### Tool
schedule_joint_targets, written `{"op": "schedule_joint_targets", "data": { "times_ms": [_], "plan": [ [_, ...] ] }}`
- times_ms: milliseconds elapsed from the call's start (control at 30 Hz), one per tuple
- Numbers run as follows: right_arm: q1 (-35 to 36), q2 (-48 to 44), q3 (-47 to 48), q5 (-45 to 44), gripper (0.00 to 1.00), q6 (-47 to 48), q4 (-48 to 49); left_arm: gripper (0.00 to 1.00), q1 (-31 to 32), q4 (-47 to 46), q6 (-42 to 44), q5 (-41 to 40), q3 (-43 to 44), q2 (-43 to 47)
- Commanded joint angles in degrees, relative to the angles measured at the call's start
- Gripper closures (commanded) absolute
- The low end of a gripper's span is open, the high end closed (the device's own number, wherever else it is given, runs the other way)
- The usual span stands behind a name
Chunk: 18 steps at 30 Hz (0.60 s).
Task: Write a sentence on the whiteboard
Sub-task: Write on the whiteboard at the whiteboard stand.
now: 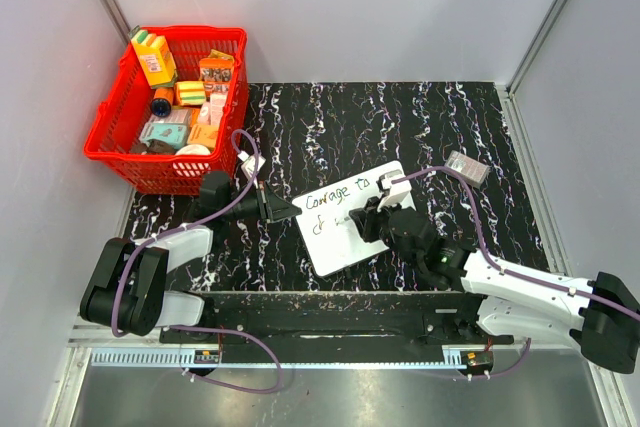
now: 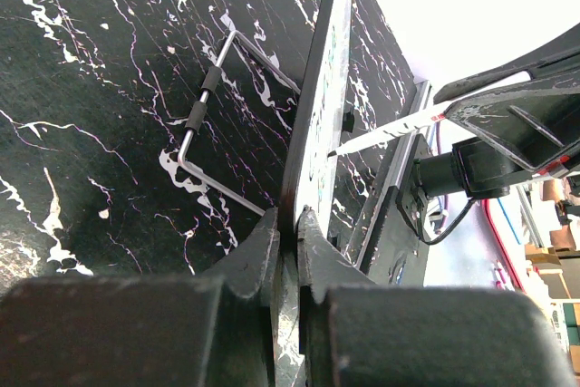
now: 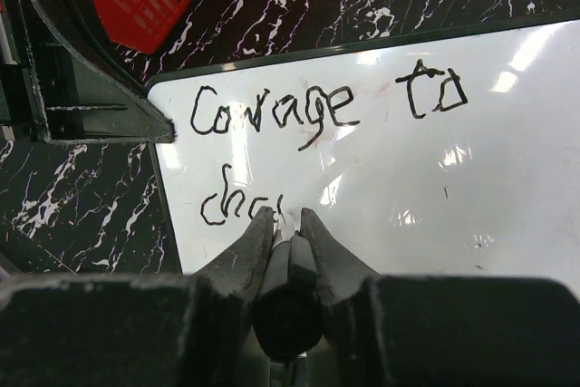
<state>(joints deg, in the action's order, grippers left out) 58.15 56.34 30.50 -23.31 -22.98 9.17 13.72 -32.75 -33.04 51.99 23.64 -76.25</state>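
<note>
black white-veined marble tabletop (image 1: 400, 127), pale grey walls (image 1: 330, 7), red basket (image 1: 110, 137) far left. whiteboard (image 1: 350, 232) sits mid-table; left gripper (image 2: 288, 228) clamps its left edge, right gripper (image 3: 281, 224) clenches a marker (image 3: 290, 265), tip at the sentence (image 3: 272, 111): "courage to", then "cha".

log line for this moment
left gripper: shut on edge of thin white rectangular whiteboard | right gripper: shut on white marker, tip on board | dark handwritten sentence: "Courage to" written, second line at "cha"

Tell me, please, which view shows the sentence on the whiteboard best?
The right wrist view: the sentence faces the camera, large and legible. The top external view shows it small; the left wrist view meets the whiteboard edge-on, its writing unreadable.
</note>
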Motion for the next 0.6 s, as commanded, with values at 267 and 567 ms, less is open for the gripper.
{"op": "schedule_joint_targets", "data": {
  "times_ms": [267, 567],
  "plan": [
    [0.38, 0.27, 2.02, -3.23, 1.00, 1.45, 3.75, 1.00, -0.97, -1.61, 6.76, -6.11, 0.09, -1.27],
    [0.30, 0.44, 2.28, -5.25, 1.00, 1.54, 4.01, 1.00, -0.88, -1.70, 6.76, -6.02, 0.18, -1.36]
  ]
}}
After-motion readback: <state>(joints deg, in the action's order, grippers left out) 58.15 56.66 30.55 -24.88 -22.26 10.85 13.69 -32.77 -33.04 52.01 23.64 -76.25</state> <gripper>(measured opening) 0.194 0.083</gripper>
